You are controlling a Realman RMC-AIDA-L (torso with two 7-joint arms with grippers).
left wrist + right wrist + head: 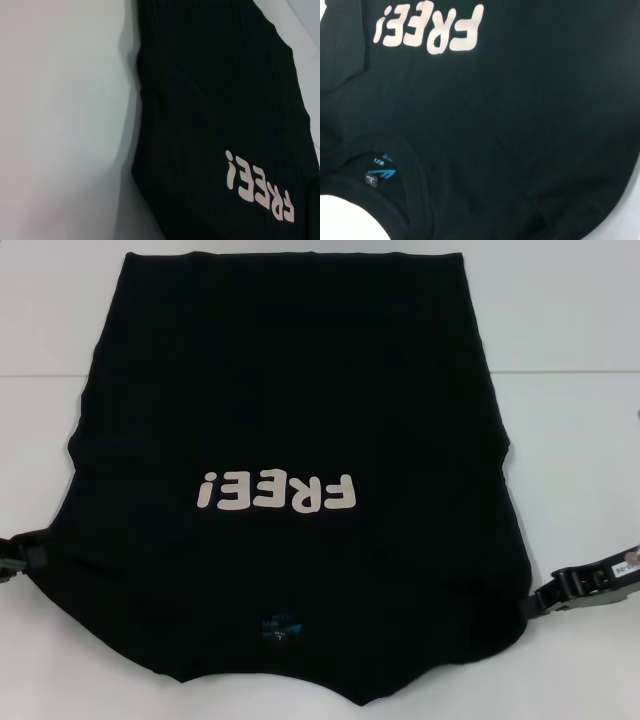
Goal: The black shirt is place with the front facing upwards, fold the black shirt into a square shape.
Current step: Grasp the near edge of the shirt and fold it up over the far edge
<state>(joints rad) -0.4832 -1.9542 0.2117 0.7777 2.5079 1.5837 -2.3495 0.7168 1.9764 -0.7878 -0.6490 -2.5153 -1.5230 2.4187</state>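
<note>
Right gripper (pixel 540 602): at the shirt's right edge near the shoulder, low over the table; the dark fingertips merge with the cloth, but they are together, likely pinching its edge.
Left gripper (pixel 22 558): at the opposite edge, by the left shoulder; only a sliver shows, likewise closed, most likely on the cloth.
Shirt (pixel 290 430): spread flat, front up, collar toward the robot and hem at the far side; the sleeves seem already tucked in, though black on black makes that uncertain.
Lettering (pixel 277 492): white "FREE!" across the chest, reading upside down from the head.
Label (pixel 381 174): blue, inside the neck opening.
Table (pixel 580 310): white, bare around the cloth.
Handling: likely light, limp cotton that sags and creases, neither fragile nor slippery.
Hold: probably pinch both shoulder corners together, lifting evenly.
</note>
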